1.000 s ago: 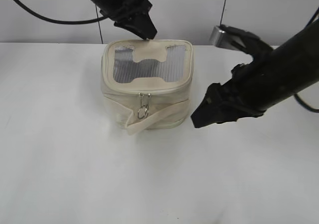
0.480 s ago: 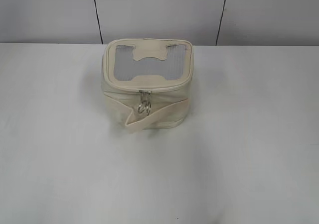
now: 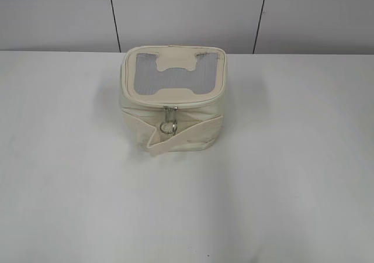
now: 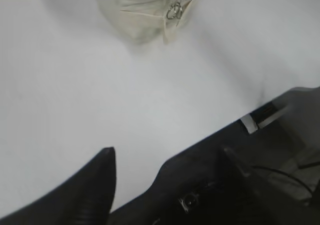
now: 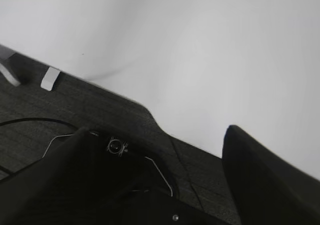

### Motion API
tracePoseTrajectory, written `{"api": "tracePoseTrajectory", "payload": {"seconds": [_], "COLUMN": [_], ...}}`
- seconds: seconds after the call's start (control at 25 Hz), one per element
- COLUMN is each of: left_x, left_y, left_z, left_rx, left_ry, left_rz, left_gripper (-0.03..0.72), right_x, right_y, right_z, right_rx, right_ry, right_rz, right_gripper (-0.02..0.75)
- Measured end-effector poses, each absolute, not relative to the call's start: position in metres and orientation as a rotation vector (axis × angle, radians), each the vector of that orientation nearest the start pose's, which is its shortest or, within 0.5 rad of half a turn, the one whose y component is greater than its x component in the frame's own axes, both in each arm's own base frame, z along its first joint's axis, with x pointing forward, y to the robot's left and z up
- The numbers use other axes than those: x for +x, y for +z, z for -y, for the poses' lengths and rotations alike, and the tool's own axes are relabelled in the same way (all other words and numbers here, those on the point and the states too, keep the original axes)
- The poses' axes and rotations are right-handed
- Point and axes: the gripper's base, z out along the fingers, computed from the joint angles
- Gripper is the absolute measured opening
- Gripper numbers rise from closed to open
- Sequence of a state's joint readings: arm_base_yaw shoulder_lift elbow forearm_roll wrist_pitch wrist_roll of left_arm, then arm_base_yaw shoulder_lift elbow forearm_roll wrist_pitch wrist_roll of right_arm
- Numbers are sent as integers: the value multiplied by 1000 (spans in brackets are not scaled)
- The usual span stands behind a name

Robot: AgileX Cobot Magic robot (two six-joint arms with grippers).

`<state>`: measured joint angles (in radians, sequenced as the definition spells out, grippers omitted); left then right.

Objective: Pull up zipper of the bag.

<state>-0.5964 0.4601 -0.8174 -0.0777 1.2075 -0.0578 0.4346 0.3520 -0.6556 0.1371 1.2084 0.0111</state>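
White bench [image 3: 70, 204] fills nearly everything, and the cream bag [image 3: 172, 125] stands toward its far edge, about midway between the left and right sides, lid up and its grey window panels facing the ceiling. I judge it sits square to the front edge so that the side carrying the pull faces me, where either of my arms could come at it. Neither arm shows in the outside view; both are well apart from the bag, back over the near edge of the bench. My left gripper [image 4: 167, 177] hangs with its fingers spread and nothing between them, one dark fingertip [image 4: 102, 172] over the white top and the other over the dark floor past the edge. My right gripper [image 5: 155, 162] is likewise spread and empty, straddling the same edge, and its camera does not catch the bag at all. The left wrist view catches only the bag's lower front with the silver pull and the strap [image 4: 172, 27] folded across it. The outside view alone shows the zipper [image 3: 170, 106] running round the lid rim, and it looks closed along the front, though I cannot tell about the far side. The silver pull [image 3: 168, 126] dangles from it at the middle of the front face, its ring resting against the strap.
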Motion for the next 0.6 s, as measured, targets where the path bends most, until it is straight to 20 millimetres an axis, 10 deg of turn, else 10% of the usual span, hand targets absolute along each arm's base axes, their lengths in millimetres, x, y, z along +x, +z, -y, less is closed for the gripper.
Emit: {"api": "tracePoseTrajectory", "payload": {"seconds": [0.24, 0.6], "left_x": [-7, -8], "left_y": [307, 287], "left_z": [-2, -9], "left_rx": [546, 497], "left_ry": [-438, -402], "left_rz": [-2103, -1967], "left_gripper": [542, 502], "right_x": [8, -17], "right_y": [300, 279], "right_z": [-11, 5], "right_rx": [-480, -456], "right_ry": [328, 301], "right_rz": [-2262, -2109], "right_gripper": [623, 608]}}
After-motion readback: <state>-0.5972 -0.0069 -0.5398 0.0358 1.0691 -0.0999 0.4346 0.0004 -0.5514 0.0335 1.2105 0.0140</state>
